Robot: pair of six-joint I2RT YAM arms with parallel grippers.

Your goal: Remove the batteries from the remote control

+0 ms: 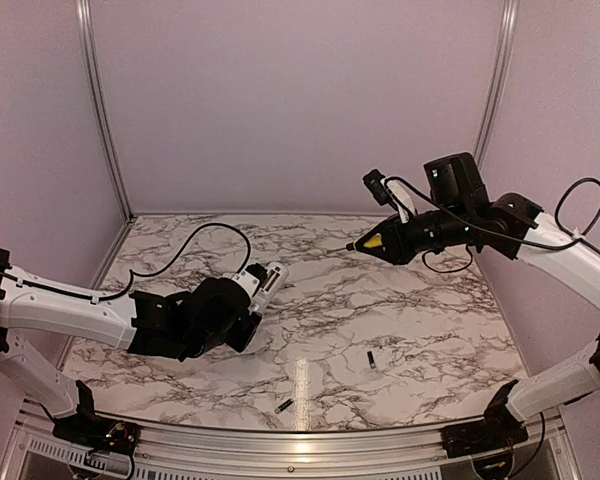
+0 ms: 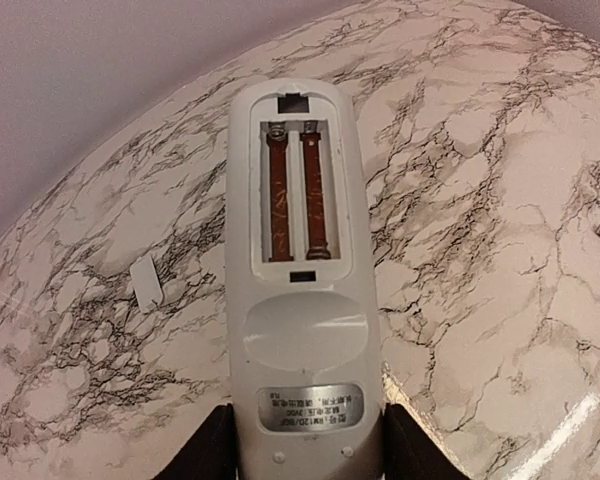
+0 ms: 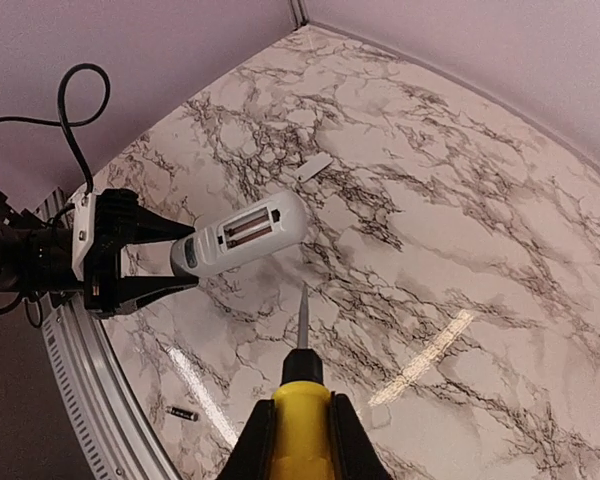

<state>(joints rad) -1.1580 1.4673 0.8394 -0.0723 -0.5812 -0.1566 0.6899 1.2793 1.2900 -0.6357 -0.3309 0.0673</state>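
Two tiny dark cylindrical batteries with lighter metal ends lie loose on the white, dark-veined marble-patterned table top (image 1: 430, 300). One battery (image 1: 372, 359) is right of centre. The other (image 1: 284, 406) is near the front edge, and the two are well apart. The slim white plastic remote control (image 2: 298, 190) is over the left half of the table with its recessed compartment facing up. Both slots are bare (only the reddish-brown strips and the springs at the far end show). The left gripper (image 2: 305, 455) is clamped on the remote's labelled end, one black finger against each long side. A small flat white cover piece (image 2: 148, 283) lies on the marble beside the remote, apart from it. The right gripper (image 3: 300, 440) is closed around a yellow-handled screwdriver (image 3: 300, 395). The screwdriver's thin metal shaft points toward the remote and its tip stops short of the casing, above the table's far right part.
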